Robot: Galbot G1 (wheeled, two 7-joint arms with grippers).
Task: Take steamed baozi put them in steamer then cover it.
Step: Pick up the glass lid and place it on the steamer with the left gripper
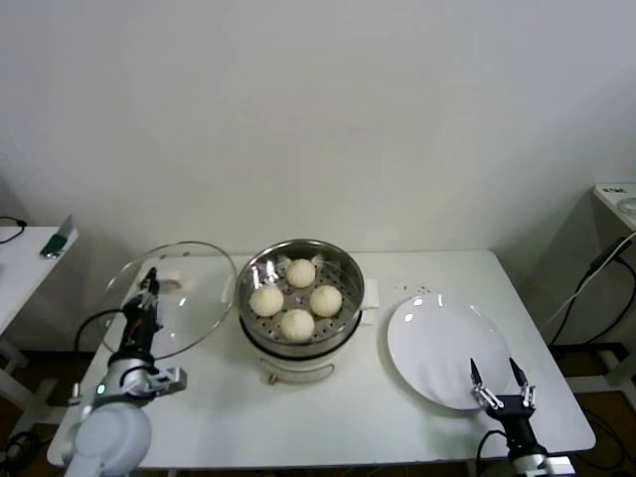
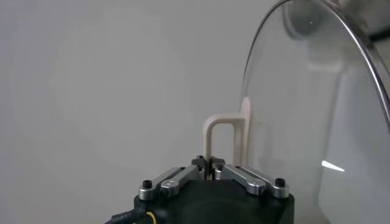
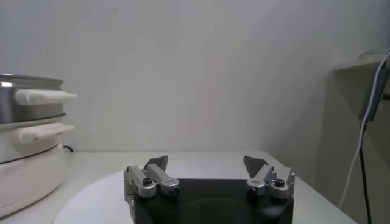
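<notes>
Glass lid [image 1: 171, 298] clamped in left claw [image 1: 149, 288] beside steamer [image 1: 301, 298] rim, four baozi [image 1: 297, 324] inside — right claw [image 1: 502, 383] apart over plate [image 1: 442, 350] edge.

White table [image 1: 397, 417] carries steamer [image 1: 301, 343] and plate [image 1: 437, 348].

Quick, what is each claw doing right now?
Left gripper: shut on the glass lid handle.
Right gripper: open, holding nothing, above the white plate.

4 buns [image 1: 297, 299] sit in 1 steamer [image 1: 301, 356]. 1 glass lid [image 1: 189, 288] is held in the left tool [image 1: 149, 288]. 1 white plate [image 1: 437, 348] lies just beyond the right tool [image 1: 502, 383]. 1 surface [image 1: 298, 427] carries them.
</notes>
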